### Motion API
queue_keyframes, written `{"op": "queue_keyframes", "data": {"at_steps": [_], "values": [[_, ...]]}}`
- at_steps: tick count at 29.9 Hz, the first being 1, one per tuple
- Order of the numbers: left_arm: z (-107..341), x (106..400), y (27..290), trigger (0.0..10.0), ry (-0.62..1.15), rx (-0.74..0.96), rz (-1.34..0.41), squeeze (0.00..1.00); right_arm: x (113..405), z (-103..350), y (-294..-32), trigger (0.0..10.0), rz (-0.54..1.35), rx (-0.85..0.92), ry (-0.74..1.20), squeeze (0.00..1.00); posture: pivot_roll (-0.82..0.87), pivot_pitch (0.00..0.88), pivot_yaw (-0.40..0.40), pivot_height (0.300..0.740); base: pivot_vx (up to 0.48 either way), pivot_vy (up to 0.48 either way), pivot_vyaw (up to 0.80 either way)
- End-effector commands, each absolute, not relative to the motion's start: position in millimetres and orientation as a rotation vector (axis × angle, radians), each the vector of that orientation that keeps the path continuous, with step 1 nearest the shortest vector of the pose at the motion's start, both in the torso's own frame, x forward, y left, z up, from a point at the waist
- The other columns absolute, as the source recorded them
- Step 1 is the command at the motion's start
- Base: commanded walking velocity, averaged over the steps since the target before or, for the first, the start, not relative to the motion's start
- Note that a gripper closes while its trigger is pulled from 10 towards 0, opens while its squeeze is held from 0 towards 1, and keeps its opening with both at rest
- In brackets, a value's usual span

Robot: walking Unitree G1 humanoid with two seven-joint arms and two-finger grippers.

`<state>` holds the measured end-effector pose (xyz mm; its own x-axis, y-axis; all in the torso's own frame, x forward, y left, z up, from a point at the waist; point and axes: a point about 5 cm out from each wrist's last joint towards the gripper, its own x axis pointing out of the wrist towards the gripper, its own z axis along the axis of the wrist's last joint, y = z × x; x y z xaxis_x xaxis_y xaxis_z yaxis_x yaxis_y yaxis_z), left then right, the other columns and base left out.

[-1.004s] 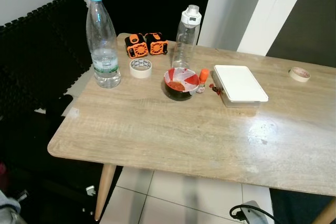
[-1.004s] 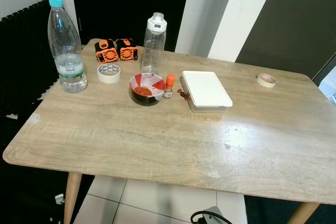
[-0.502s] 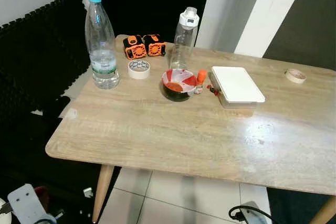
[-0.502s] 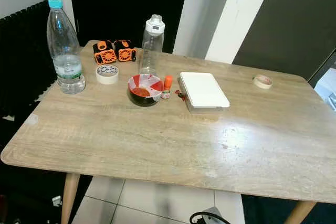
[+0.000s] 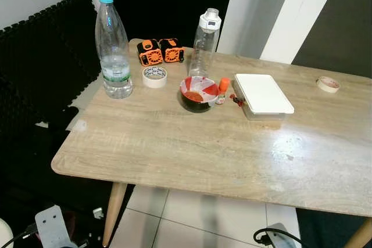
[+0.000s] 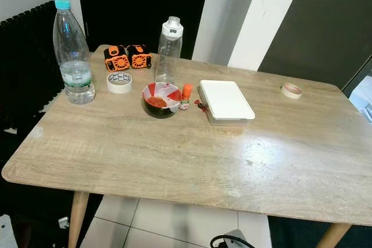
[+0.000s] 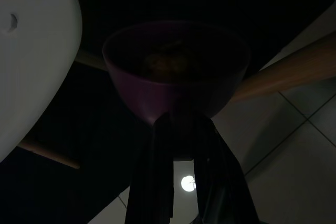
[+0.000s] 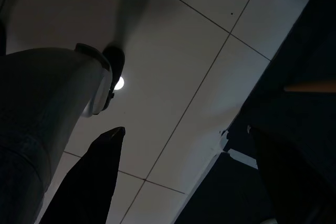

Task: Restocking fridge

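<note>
In the left wrist view my left gripper (image 7: 176, 123) is shut on the rim of a dark purple bowl (image 7: 176, 69) with something dim inside, held low beside a wooden table leg (image 7: 286, 69). A grey part of the left arm (image 5: 52, 227) pokes up at the lower left, below the table edge. My right gripper (image 8: 184, 132) hangs open over the tiled floor, nothing between its fingers (image 8: 107, 150). On the wooden table (image 5: 192, 143) stand a large water bottle (image 5: 114, 50), a clear bottle with a white cap (image 5: 204, 45), a red-and-white bowl (image 5: 199, 92) of red sauce, a small orange-capped bottle (image 5: 222, 89) and a white lidded box (image 5: 263, 94).
Two orange-and-black gadgets (image 5: 161, 51) and a tape roll (image 5: 155, 75) lie at the table's far left; another tape roll (image 5: 328, 84) sits far right. Black ribbed panels (image 5: 40, 56) line the left side. A black cable (image 5: 273, 237) lies on the grey part of my right arm, below the table edge.
The grey part of my left arm has come down and rightward into the lower left corner. The camera shifted slightly; the things on the table have not moved.
</note>
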<state>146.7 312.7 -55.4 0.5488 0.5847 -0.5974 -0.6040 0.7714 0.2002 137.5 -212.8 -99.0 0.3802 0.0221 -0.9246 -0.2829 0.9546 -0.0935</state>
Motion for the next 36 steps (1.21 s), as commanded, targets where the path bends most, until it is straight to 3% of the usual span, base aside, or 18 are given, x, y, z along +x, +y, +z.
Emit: {"op": "queue_keyframes", "data": {"at_steps": [1, 18, 30, 36], "values": [[-60, 146, 304, 10.0, 0.71, -0.023, 0.68, 0.0, 137, -98, -220, 10.0, 0.183, -0.277, 1.166, 0.0, 0.1, 0.004, -0.102, 0.74, 0.0, 0.0, 0.0], [-54, 153, 310, 10.0, 0.663, -0.06, 0.707, 0.0, 133, -99, -221, 10.0, 0.181, -0.286, 1.173, 0.0, 0.1, 0.006, -0.101, 0.74, 0.0, 0.0, 0.0], [-1, 174, 369, 10.0, 0.368, -0.093, 0.931, 0.0, 132, -99, -222, 10.0, 0.184, -0.295, 1.173, 0.0, 0.11, 0.01, -0.108, 0.74, 0.0, 0.0, 0.0], [2, 175, 372, 10.0, 0.352, -0.099, 0.946, 0.0, 131, -99, -223, 10.0, 0.185, -0.293, 1.174, 0.0, 0.11, 0.01, -0.108, 0.74, 0.0, -0.219, 0.0]]}}
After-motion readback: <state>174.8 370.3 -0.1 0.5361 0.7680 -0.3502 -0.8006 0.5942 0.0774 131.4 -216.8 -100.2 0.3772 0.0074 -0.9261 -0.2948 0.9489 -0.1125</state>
